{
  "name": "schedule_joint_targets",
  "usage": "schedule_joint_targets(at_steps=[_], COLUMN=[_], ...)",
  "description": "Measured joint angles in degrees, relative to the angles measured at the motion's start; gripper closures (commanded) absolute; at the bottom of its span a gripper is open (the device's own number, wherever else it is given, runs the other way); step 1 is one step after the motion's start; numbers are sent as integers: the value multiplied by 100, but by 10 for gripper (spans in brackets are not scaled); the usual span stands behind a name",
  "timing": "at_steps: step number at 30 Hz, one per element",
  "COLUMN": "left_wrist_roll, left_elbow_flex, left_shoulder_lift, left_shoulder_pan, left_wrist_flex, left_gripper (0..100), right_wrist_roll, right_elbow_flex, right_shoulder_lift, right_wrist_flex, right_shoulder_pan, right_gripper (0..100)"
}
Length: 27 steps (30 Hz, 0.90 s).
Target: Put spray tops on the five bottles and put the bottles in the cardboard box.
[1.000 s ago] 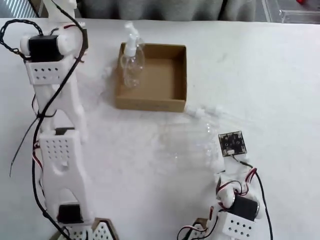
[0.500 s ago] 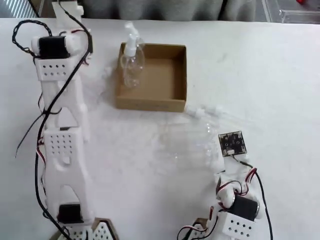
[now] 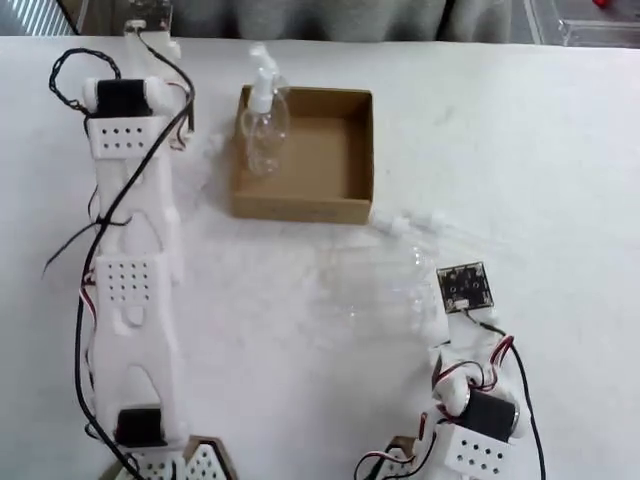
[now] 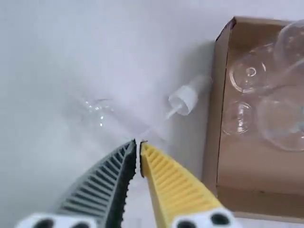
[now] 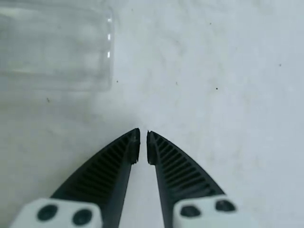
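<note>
Bottle (image 3: pixel 265 135), capped, inside cardboard box (image 3: pixel 300 208); clear bottles (image 3: pixel 385 290) lying on table (image 3: pixel 500 150) nearby. Capping step, probably. Left gripper (image 4: pixel 138 145) and right gripper (image 5: pixel 142 137) closed, empty. Next: open left, seize loose spray top (image 4: pixel 183 97) beside box.

The black-fingered end effector (image 5: pixel 142 142) is hovering, fingers nearly touching, over the white counter (image 5: pixel 228 71) near a clear plastic bottle (image 5: pixel 52 47).

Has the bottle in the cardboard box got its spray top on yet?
On. The clear bottle in the cardboard box has a white spray top on its neck, poking above the box's rim.
</note>
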State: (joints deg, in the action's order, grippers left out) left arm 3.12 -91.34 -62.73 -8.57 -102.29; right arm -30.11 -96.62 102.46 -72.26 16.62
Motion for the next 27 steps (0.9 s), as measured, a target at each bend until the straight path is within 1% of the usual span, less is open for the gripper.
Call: schedule_joint_targets(at_steps=[5,9,13,16,19,21,25,27], left_wrist_roll=[9,9,-273,-563,-659,-703,-782,-1002], left_elbow_flex=[123,123,9,9,9,9,9,18], left_shoulder_lift=[-536,-563,-527,-431,-325,-316,-316,-316], left_shoulder_pan=[0,0,123,167,237,290,299,290], left_wrist_flex=[0,0,0,0,0,0,0,0], left_gripper=[972,972,967,894,806,765,744,744], right_wrist_roll=[0,0,0,0,0,0,0,0], right_elbow_flex=[0,0,0,0,0,0,0,0], right_shoulder_lift=[0,0,0,0,0,0,0,0], right_wrist_flex=[0,0,0,0,0,0,0,0], right_shoulder_pan=[0,0,0,0,0,0,0,0], right_gripper=[981,981,981,981,981,981,981,981])
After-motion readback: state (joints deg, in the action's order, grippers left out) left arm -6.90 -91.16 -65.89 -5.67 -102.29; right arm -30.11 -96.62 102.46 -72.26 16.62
